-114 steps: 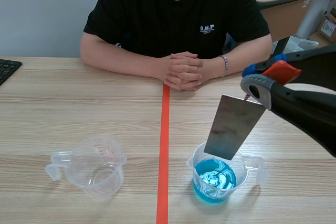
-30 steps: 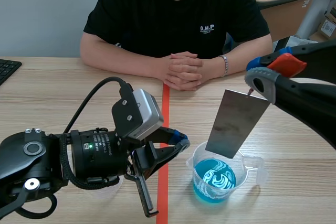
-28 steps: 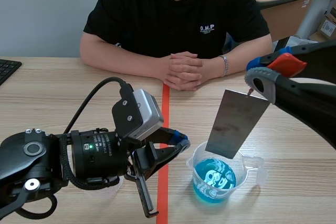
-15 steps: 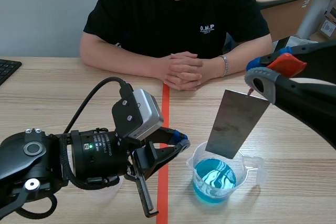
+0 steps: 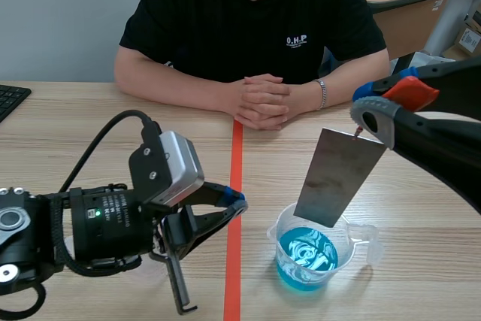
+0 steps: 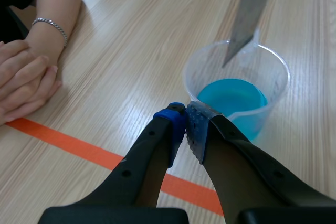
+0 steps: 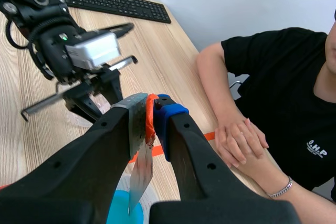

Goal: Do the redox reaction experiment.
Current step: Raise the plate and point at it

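Presently, the metal plate [image 5: 336, 178] is clamped by the right gripper [image 7: 151, 113] above the beaker [image 5: 279, 240]; dipping is judged not yet done. The left gripper [image 6: 187, 121] is closed on nothing.

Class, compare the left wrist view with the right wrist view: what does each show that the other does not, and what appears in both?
Only the left wrist view: the clear cup with its whole rim, just ahead of the shut left hand. Only the right wrist view: the keyboard, the left arm's body, and the right hand clamped on the metal plate. Both: the plate, the blue liquid, the person's clasped hands and the orange tape.
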